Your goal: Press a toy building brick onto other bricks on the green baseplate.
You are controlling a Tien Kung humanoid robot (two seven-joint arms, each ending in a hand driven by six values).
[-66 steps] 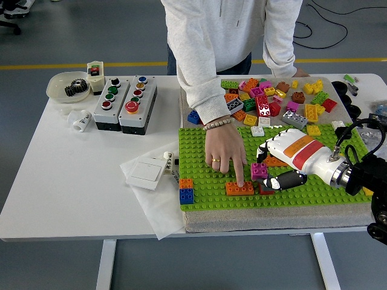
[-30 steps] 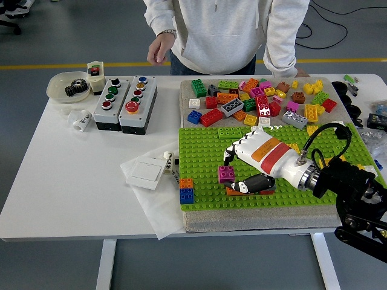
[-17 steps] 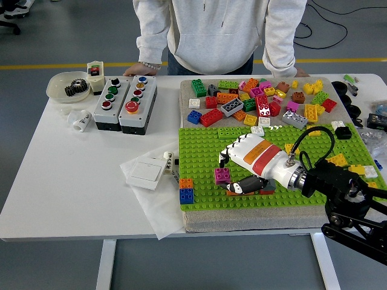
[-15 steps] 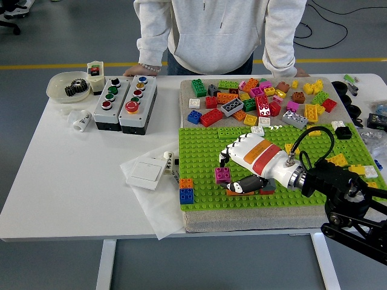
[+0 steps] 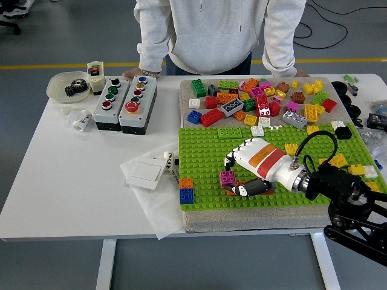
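Note:
The green baseplate (image 5: pixel 199 145) lies on a grey mat at the table's right half. My right hand (image 5: pixel 233 178), white with an orange band, reaches in from the right and is shut on a magenta brick (image 5: pixel 228 177). That brick sits low over the left end of an orange brick (image 5: pixel 237 192) fixed near the plate's front edge; the hand hides most of the orange brick. An orange brick sits right behind a blue one at the plate's front left corner. My left hand is out of view.
A pile of loose bricks (image 5: pixel 260 99) lies behind the plate. A person stands at the far side with hands on the table edge (image 5: pixel 136 73). Two button boxes (image 5: pixel 124 103), a bowl with a gear (image 5: pixel 68 86) and a white switch plate on paper (image 5: pixel 145 173) are at the left.
The person's hand left the orange brick and drew back to the far edge. My right hand carried the magenta brick leftward, then lowered it slightly over the orange brick's left end.

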